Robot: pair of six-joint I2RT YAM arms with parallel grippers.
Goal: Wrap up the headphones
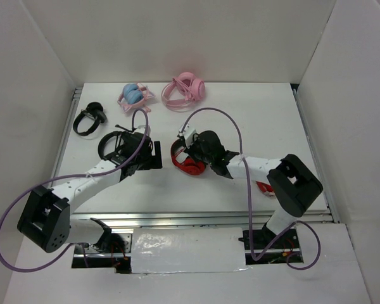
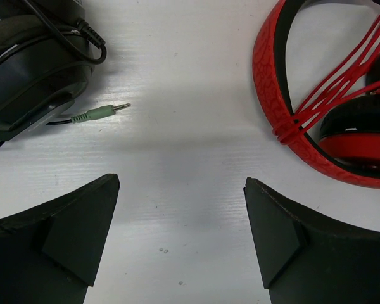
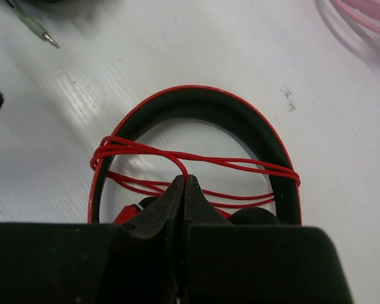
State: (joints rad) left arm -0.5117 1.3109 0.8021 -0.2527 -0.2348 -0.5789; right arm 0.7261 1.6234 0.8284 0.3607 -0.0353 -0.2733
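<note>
The red headphones (image 1: 182,164) with black lining lie on the table in the middle. Their thin red cable (image 3: 240,163) is looped several times across the headband (image 3: 240,120). My right gripper (image 3: 185,179) is shut on a strand of this cable, just inside the headband arc; from above it (image 1: 190,152) hovers over the headphones. My left gripper (image 2: 182,183) is open and empty, low over bare table just left of the headphones (image 2: 269,82); in the top view it (image 1: 157,154) sits beside them. The ear cups are partly hidden behind my right fingers.
Black headphones (image 1: 113,147) with a green jack plug (image 2: 104,112) lie under my left wrist. Another black pair (image 1: 88,119) is at far left. A pink-and-blue pair (image 1: 134,95) and a pink pair (image 1: 185,90) lie at the back. A red object (image 1: 265,188) shows beside my right arm.
</note>
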